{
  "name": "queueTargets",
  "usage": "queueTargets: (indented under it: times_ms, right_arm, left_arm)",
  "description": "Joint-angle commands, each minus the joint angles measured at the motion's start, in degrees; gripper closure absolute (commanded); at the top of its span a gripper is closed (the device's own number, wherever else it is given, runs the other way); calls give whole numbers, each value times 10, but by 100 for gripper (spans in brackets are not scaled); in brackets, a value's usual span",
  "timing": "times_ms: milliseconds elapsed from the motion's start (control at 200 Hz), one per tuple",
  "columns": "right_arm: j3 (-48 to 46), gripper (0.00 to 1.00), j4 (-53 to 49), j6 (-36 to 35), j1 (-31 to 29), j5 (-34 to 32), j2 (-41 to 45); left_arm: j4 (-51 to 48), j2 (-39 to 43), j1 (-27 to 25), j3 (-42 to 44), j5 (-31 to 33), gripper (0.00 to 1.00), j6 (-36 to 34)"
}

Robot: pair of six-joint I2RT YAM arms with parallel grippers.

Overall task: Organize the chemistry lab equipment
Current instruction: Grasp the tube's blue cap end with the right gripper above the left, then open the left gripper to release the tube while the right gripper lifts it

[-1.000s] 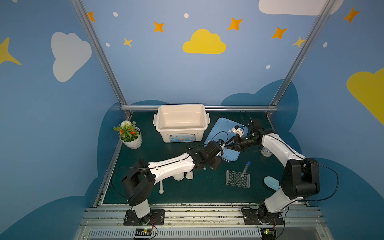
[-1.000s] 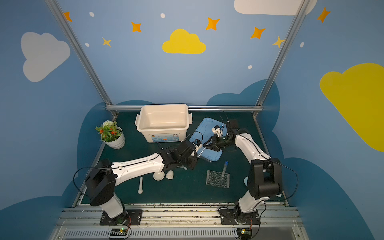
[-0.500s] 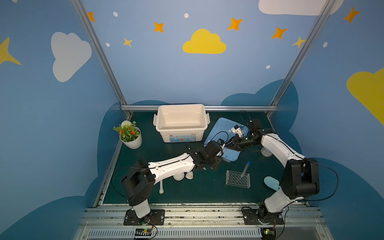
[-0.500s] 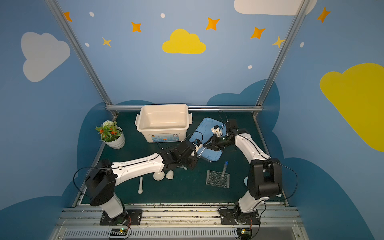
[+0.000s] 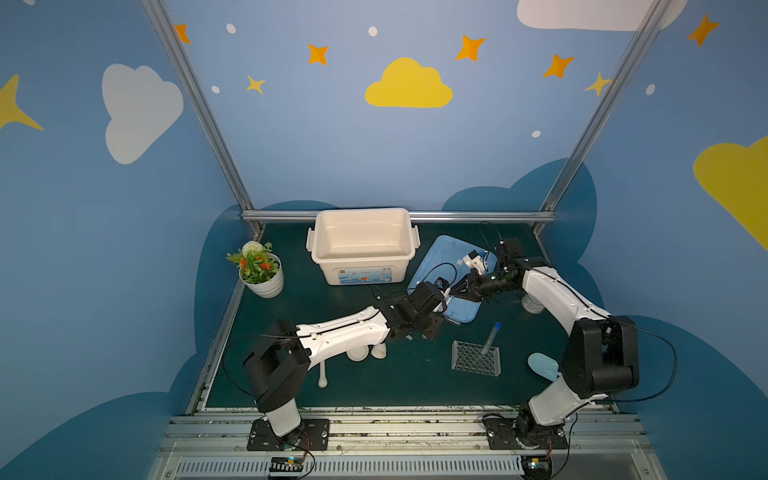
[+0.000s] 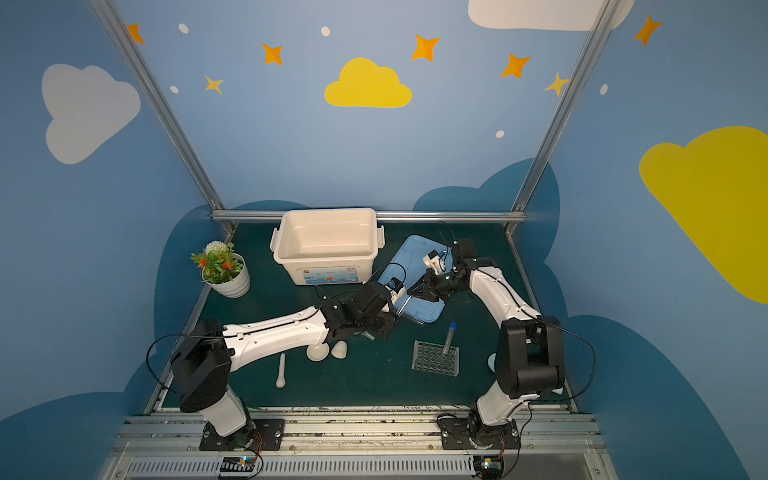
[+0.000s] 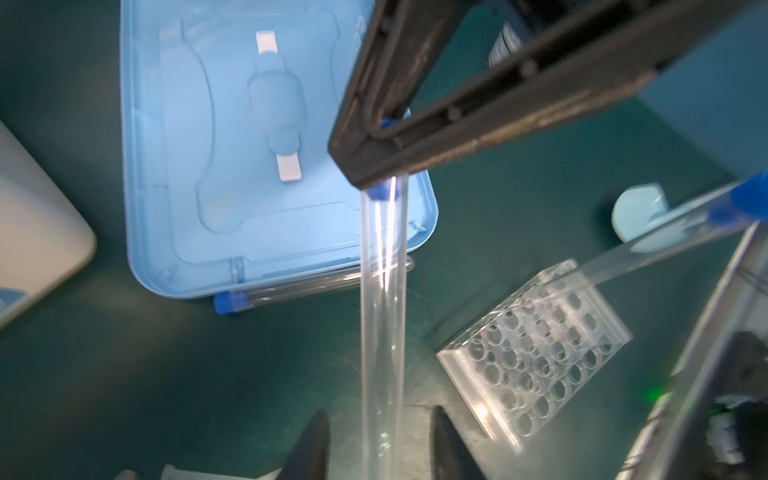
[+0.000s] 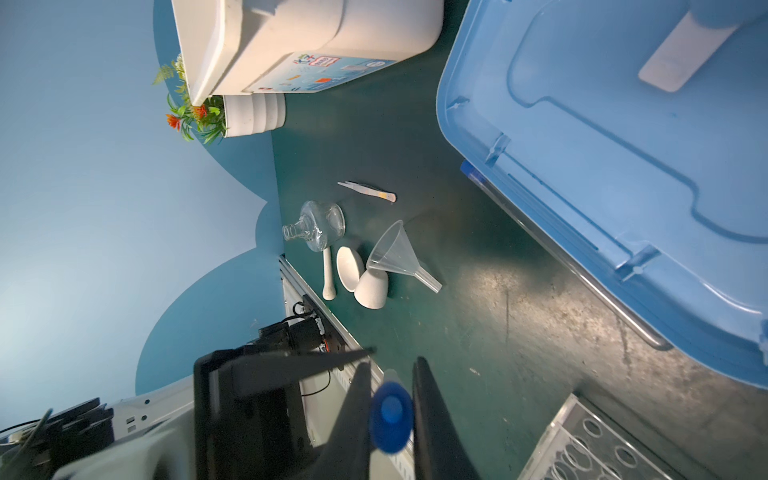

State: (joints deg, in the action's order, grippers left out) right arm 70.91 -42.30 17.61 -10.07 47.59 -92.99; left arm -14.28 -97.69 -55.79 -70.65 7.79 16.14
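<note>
We are handing over the clear blue-capped test tube, at the centre of the left wrist view. Our right gripper pinches its blue cap, while our left gripper stands apart from the glass on both sides. We should draw the left gripper straight back, then carry the tube upright to the clear holed rack at lower right, which holds one leaning tube. The white plastic bin looks empty.

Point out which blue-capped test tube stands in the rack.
The leaning tube in the clear rack. The flat tube lies beside the blue lid; the third tube is held by the right gripper.
</note>
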Motion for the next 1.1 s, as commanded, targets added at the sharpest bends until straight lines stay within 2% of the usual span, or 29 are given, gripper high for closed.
queueTargets:
  times_ms: [0, 55, 140, 160, 300, 456, 561, 756, 841, 1096]
  right_arm:
    - [26, 88, -29, -18, 12, -23, 15]
    - [26, 88, -28, -18, 17, -39, 29]
    - [32, 89, -35, -22, 20, -74, 50]
    - [33, 90, -38, -23, 19, -84, 56]
    - [37, 91, -44, -34, 12, -169, 122]
    - [7, 92, -25, -61, -31, -291, 227]
    - [-41, 91, 3, -73, -83, -397, 303]
    - [-117, 89, 9, -39, -186, -556, 399]
    - [-143, 89, -5, -3, -232, -631, 428]
    - [-227, 89, 25, 36, -297, -721, 486]
  left_arm:
    - [2, 32, 1, 22, 24, 32, 8]
    - [11, 43, 0, 36, 38, 24, 18]
    - [19, 60, 0, 54, 61, 2, 26]
    - [20, 65, 1, 58, 65, 0, 27]
    - [31, 96, 2, 83, 84, 0, 26]
    - [60, 122, 8, 119, 87, 0, 33]
    - [71, 130, 16, 133, 82, 0, 41]
    - [68, 126, 25, 135, 69, 0, 46]
    - [68, 123, 27, 135, 64, 0, 47]
    - [64, 123, 28, 136, 61, 0, 53]
